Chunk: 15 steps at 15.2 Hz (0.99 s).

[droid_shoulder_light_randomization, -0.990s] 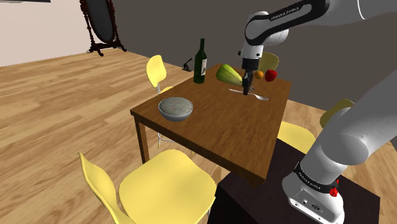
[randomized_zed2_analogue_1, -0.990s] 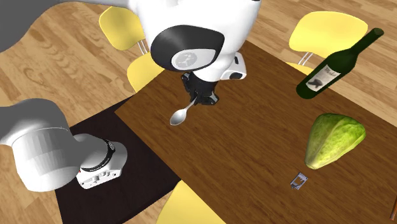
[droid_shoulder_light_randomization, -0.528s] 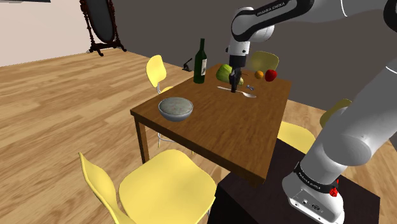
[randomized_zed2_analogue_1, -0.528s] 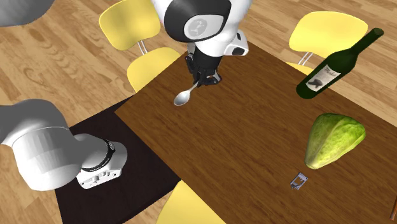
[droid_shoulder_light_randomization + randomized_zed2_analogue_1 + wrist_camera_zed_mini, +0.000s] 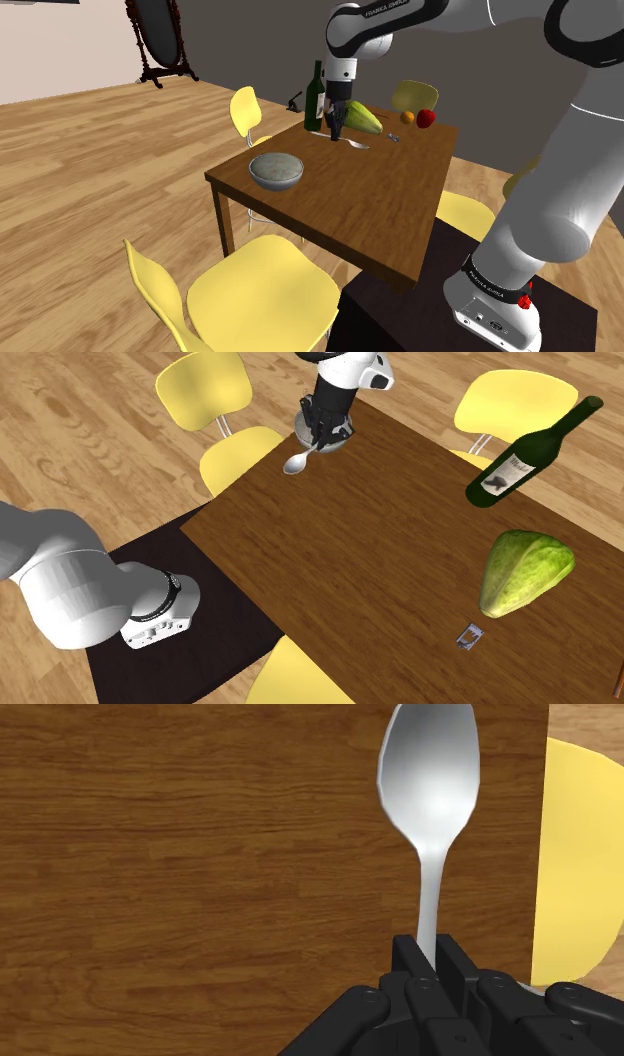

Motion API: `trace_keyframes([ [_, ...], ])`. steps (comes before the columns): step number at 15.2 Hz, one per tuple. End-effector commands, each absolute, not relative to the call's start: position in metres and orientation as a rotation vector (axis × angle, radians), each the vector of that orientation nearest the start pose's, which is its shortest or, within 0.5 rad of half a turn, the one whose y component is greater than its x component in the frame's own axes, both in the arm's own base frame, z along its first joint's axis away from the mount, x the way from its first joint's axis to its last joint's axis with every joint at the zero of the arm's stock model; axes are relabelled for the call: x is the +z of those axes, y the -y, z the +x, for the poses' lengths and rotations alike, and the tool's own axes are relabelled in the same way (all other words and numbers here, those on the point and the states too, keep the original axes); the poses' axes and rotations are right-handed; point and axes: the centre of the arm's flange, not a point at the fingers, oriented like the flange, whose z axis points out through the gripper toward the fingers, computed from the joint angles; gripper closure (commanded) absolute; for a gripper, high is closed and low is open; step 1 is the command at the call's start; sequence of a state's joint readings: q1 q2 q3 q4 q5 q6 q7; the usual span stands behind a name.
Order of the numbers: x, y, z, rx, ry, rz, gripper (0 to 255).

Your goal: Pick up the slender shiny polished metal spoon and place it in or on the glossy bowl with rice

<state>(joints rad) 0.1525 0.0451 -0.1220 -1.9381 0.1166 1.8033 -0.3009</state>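
Table (image 5: 360, 200): dark brown wood, standing on a plank floor (image 5: 90, 170).
Bottle (image 5: 314, 98): dark green, labelled, upright at the table's far left.
Vegetable (image 5: 522, 572): pale green, lying right of the bottle.
Fruit: orange (image 5: 408, 117) and red fruit (image 5: 426, 118), side by side at the far right corner.
Seats: yellow near chair (image 5: 255, 295); yellow far chair (image 5: 245, 108) on the left.
Mirror (image 5: 155, 35): dark-framed, by the far wall.

Spoon (image 5: 430, 779) — silver, shiny, handle clamped in gripper (image 5: 432, 956), held roughly level above table (image 5: 390, 200). Bowl (image 5: 276, 172) — grey, upright, near table corner.
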Motion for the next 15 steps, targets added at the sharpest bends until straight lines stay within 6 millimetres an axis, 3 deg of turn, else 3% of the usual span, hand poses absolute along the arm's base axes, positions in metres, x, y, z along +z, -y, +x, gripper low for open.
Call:
trace_keyframes([
  [1, 0.445, -0.049, 0.567, 0.246, 0.438, -2.971, 255],
  [13, 0.449, -0.167, 0.672, 0.246, 0.438, -2.971, 255],
  [15, 0.444, -0.174, 0.679, 0.246, 0.438, -2.971, 255],
])
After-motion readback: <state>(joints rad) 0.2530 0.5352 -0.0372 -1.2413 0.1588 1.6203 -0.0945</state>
